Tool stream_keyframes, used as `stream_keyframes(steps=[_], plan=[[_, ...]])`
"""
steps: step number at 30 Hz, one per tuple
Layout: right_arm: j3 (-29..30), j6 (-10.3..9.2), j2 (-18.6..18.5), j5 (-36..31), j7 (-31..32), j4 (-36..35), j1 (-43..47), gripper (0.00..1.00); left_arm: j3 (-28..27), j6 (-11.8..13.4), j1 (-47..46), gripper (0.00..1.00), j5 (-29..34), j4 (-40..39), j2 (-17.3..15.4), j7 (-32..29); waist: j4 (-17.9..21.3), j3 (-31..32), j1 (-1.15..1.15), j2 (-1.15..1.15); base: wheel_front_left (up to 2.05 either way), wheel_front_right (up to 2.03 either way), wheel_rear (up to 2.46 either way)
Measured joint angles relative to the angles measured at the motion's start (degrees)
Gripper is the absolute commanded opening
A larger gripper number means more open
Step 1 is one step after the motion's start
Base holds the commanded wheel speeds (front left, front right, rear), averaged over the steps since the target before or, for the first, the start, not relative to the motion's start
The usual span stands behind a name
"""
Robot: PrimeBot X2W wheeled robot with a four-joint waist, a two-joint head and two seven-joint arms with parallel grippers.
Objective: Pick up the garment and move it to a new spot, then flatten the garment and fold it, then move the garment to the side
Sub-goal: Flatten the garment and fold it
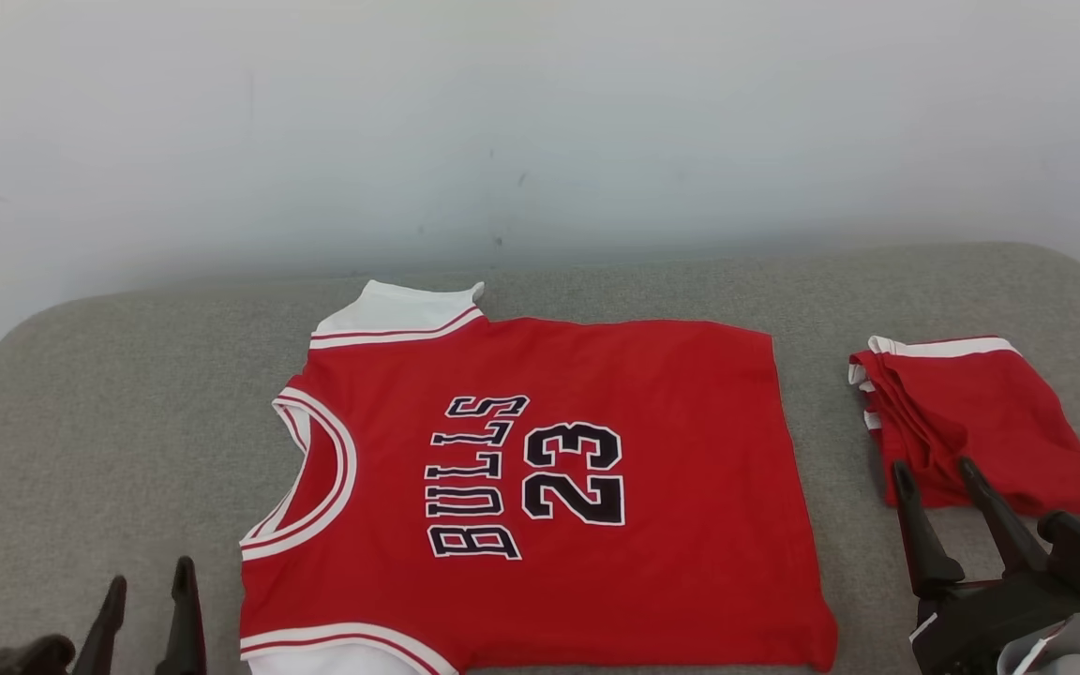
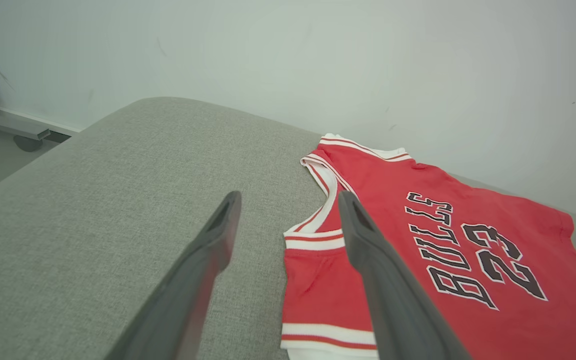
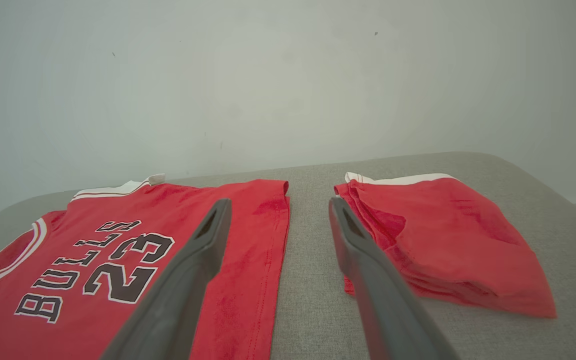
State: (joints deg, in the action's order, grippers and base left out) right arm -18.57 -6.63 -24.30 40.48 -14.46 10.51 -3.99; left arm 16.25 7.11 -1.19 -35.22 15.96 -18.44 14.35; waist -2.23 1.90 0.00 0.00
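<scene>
At the lower left the left end effector (image 1: 151,574) hovers released, its two dark fingers spread, just off the collar end of the red jersey (image 1: 690,487) and over bare grey cushioned surface (image 1: 127,375). The jersey lies spread out in the middle of that surface, lettering up, neckline to the left and hem to the right, with one white-trimmed armhole at the far edge and one at the near edge. It looks flat enough, so the step in hand is probably the fold. To do it well, the left end effector should likely pinch both layers at the near shoulder while the right takes the near hem corner. The two should then carry that edge across together and level, so the cloth does not skew. To the right, apart from the jersey, sits a folded red garment (image 1: 981,403). The right end effector (image 1: 934,466), also released and empty, overlaps its near edge in the head view and should avoid snagging it.
</scene>
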Motion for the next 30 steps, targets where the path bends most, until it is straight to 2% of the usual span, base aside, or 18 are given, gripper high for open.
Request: stream_keyframes(steps=[6,30], plan=[[1.5,-0.01,0.1,-2.5,0.0,0.4,1.9,1.0,-1.4,0.0,1.6,1.0,2.9,-0.4,2.3,0.0,0.1,0.4,0.0,0.0,0.0,0.0,0.0],[4.8,0.57,4.5,-6.8,0.0,1.6,3.9,1.0,-4.5,0.0,5.7,1.0,9.3,-2.2,5.2,0.0,-0.1,1.3,-0.01,0.0,0.0,0.0,0.0]])
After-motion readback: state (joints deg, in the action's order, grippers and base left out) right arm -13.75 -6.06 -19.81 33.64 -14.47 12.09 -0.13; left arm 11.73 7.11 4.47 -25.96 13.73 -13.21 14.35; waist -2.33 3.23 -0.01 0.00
